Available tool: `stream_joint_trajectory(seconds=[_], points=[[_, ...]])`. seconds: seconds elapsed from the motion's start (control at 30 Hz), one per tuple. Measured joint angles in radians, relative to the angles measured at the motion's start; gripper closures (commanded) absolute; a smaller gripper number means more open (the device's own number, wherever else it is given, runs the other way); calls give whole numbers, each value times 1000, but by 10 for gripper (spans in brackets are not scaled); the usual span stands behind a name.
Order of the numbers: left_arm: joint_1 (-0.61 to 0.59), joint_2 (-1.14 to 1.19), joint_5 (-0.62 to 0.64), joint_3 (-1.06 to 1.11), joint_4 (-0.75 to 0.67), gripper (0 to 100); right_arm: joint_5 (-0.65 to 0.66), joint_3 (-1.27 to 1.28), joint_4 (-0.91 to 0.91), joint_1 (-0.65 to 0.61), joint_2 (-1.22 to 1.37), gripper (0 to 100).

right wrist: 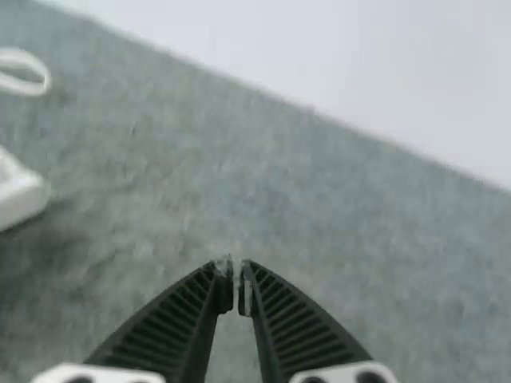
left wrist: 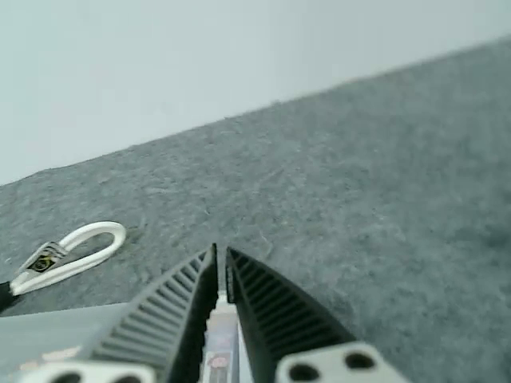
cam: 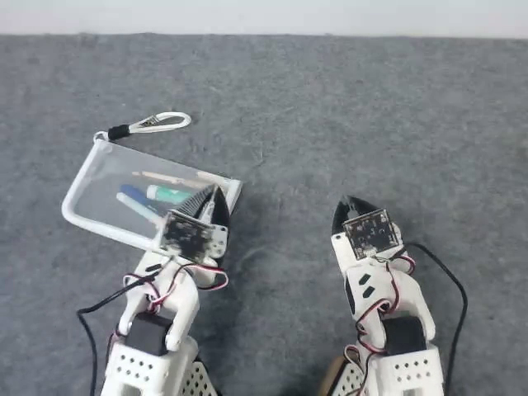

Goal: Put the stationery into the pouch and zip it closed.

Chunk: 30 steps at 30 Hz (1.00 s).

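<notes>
Left gripper [cam: 216,192] hovers shut and empty above the near end of the pouch [cam: 124,177], with pens [cam: 158,195] inside. Right gripper [cam: 351,203] is pressed together and empty over the grey mat [cam: 346,99], well apart from the pouch.

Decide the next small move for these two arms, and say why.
Probably draw both grippers back toward the robot. The pens already lie inside, the left gripper is shut on nothing above the pouch's corner, and the right one sits shut, well apart from it.
</notes>
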Motion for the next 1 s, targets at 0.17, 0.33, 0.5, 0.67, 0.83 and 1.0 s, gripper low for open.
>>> stream_joint_trajectory(seconds=[0.17,0.33,0.5,0.67,0.83,1.0], points=[[23,2,-34,14,-3,987,-183,0,152,-11,0,992],[23,2,-37,14,66,987,-258,0,276,-40,0,992],[23,2,-37,14,160,987,-264,0,382,-52,0,992],[23,2,-37,14,262,987,-264,0,551,-52,0,992],[-14,2,-37,14,376,987,-264,0,624,-52,0,992],[-40,2,-37,14,456,987,-264,0,628,-52,0,992]])
